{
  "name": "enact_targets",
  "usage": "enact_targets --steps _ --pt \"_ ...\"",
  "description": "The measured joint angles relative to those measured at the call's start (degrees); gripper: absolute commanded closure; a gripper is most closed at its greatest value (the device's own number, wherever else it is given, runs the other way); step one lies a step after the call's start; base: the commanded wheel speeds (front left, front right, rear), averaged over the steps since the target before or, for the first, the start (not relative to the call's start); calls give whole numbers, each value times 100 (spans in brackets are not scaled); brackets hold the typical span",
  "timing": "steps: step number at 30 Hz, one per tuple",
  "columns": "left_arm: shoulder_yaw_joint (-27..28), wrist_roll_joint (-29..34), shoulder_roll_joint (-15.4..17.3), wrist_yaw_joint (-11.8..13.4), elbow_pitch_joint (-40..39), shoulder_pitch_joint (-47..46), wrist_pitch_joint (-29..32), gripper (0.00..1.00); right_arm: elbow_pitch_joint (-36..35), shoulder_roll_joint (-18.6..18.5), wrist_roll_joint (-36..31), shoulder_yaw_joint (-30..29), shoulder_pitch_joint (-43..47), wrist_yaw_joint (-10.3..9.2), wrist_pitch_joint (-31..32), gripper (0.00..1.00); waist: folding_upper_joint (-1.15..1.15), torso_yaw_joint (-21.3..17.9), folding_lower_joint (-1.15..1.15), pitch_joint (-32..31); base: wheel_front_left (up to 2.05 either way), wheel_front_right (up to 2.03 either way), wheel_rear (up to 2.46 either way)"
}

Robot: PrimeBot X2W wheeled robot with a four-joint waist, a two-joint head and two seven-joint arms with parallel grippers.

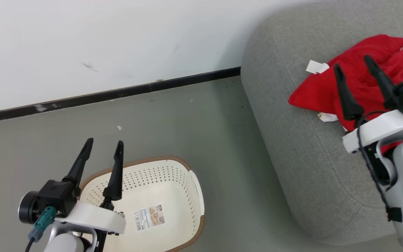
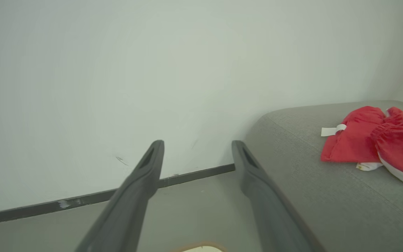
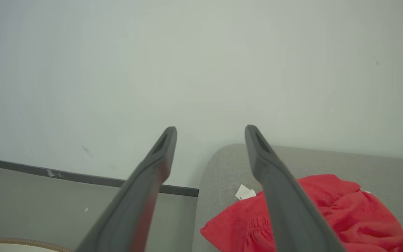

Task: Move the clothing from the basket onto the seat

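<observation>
The red clothing with white tags lies bunched on the grey seat at the right; it also shows as clothing and clothing in the wrist views. The cream basket with a brown rim stands on the floor at the lower left, holding nothing but its barcode sticker. My left gripper hangs open above the basket's far-left rim. Above the clothing my right gripper is open, nothing between its fingers.
A white wall with a black skirting strip runs behind the grey-green floor. A few small white scraps lie on the floor near the wall. Open floor separates basket and seat.
</observation>
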Motion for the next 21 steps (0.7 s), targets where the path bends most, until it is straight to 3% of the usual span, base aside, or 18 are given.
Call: enact_targets --steps 9,21 --pt "354 -93 8 176 146 363 -98 0 -385 570 -307 186 532 0 -1 0 0 323 0 -251 0 0 0" --pt "699 -237 -122 376 296 843 -160 0 -654 871 -784 124 1467 0 -1 0 0 605 0 -673 0 0 0"
